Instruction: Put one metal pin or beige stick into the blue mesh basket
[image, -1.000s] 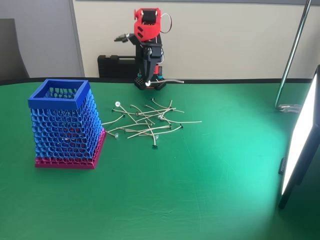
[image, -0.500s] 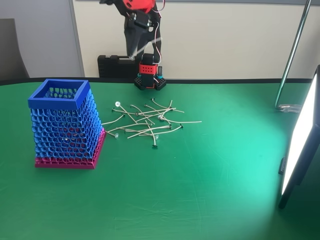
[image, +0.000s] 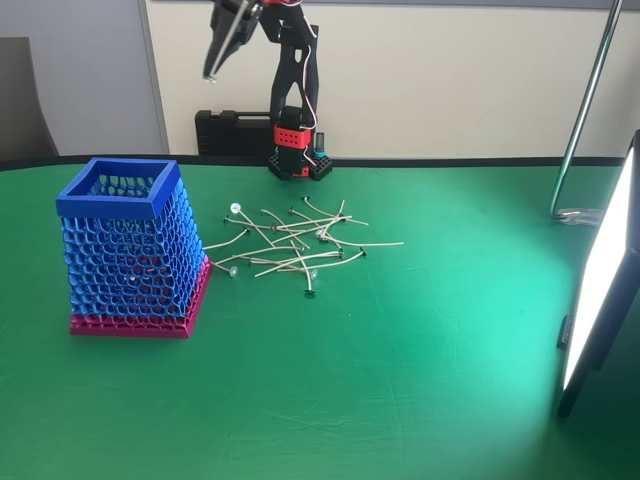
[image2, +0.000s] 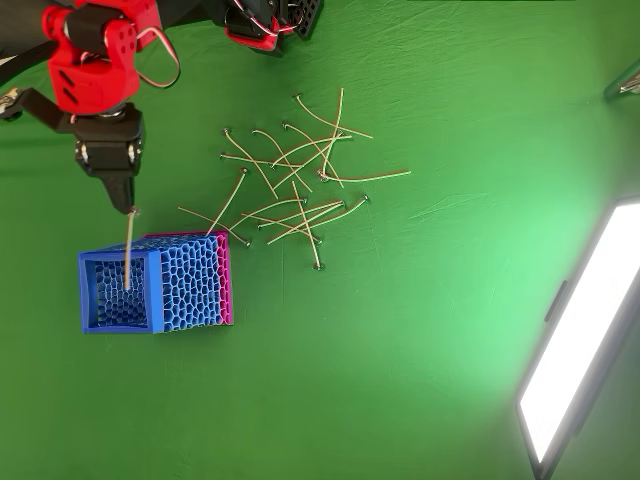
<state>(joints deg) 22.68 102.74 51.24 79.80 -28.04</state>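
Up and leftward swings the gripper (image2: 131, 207), away from its base, pinched on one stick (image2: 127, 250) pointing up, not yet over the basket (image2: 95, 262) at left. Release remains; the pile (image: 290, 245) lies right of it.

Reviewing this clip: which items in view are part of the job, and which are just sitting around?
Part of the job:
- blue mesh basket, open top up
- held stick, pointing up from the gripper, not yet over the basket
- loose pile of sticks on the green table

Just lying about:
- black case behind the arm
- lit panel at the right edge
- metal stand
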